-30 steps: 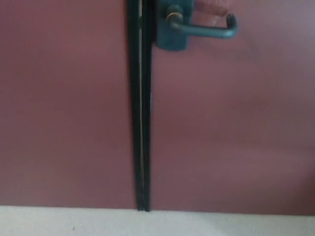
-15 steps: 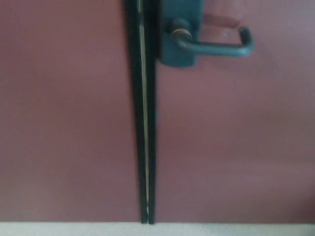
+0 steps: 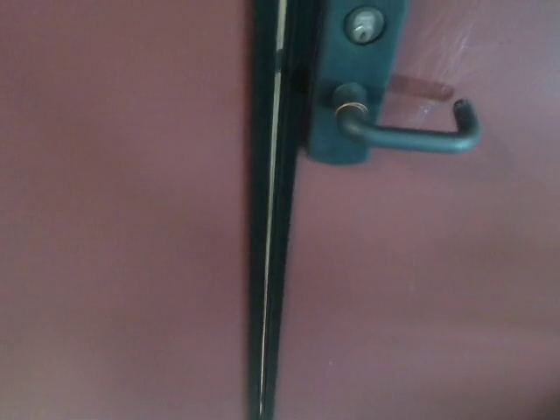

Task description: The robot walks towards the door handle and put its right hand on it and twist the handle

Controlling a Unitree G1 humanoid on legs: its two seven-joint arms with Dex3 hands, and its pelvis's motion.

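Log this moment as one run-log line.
phase: approach | door handle: level, untouched | keyhole: above handle | door seam: left of handle | left hand: not in view | right hand: not in view

No part of the robot shows in the head view: neither arm, wrist nor hand enters from left or right, so pose and finger state unknown.

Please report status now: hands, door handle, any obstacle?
Both hands not in view. Door handle untouched, level, upper right of view. Nothing blocking it.
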